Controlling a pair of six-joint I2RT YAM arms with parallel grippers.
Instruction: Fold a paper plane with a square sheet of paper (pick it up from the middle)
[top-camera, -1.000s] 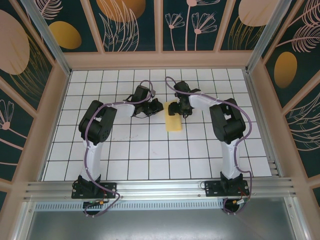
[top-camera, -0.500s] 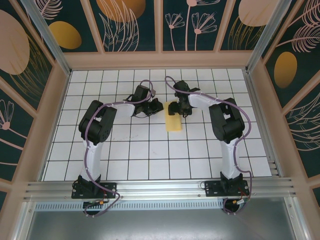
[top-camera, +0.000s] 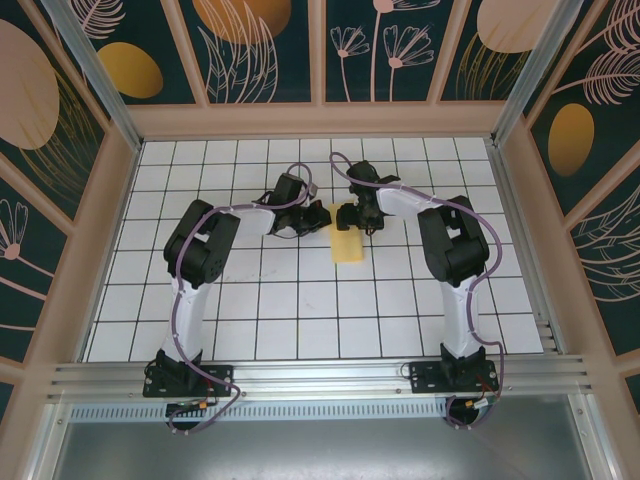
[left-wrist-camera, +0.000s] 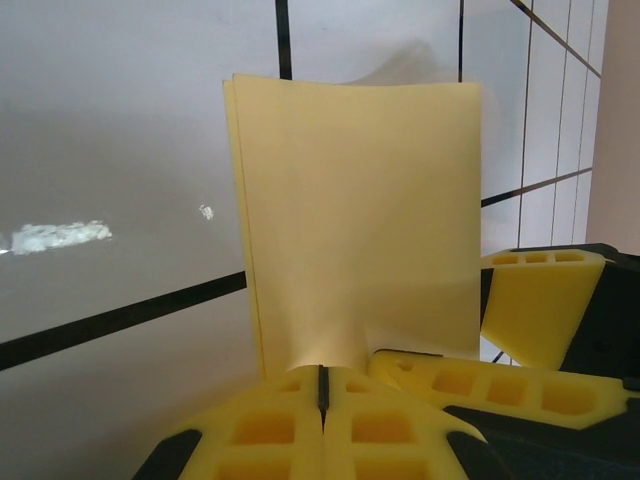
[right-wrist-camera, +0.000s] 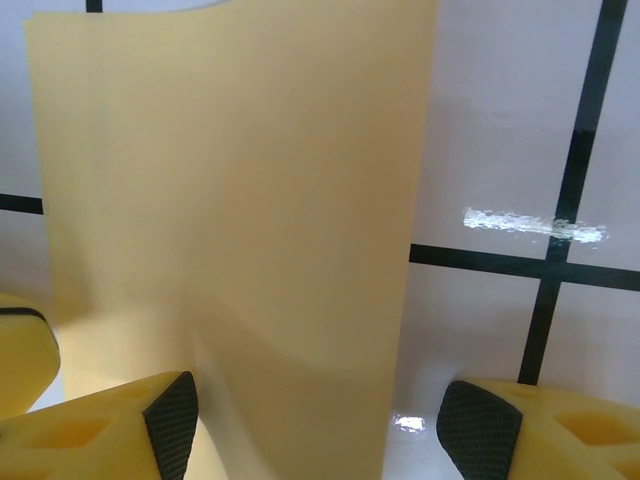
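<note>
Left tool (left-wrist-camera: 322, 388): pads pressed tight together, no gap. Tips sit right at near end of the square sheet of paper (left-wrist-camera: 360, 220), and the sheet puckers up twd the pad seam. Can't tell if a layer is caught btwn the pads or they just bear on it.
Right tool (right-wrist-camera: 320, 425): spread wide, pinching nothing. One finger is over the sheet, the other over bare tabletop (right-wrist-camera: 520, 140), so the sheet's long edge runs btwn them.
Sheet: lies on tabletop, running straight out ahead of both tools. Looks doubled over, w/ two layers showing along the edge left of the left tool's tips. Reads as a narrow rectangle; no dart shape yet.
Tools together: just beside each other at same end of sheet. Right tool's yellow fingers sit immediately right of the left tips.
Step (my read): pinning doubled sheet at tool end to set centre crease or ready the corner folds. Early in task.
Doing it well: hold left tool low + steady so layers don't slip. Press, don't drag, as thin paper prob. buckles easily. Bring right tool down on sheet before left lets up, else it may skate on the glossy tabletop. Check both layers are flush before running any crease.
Risk: pucker at left tips cd set a stray crease.
</note>
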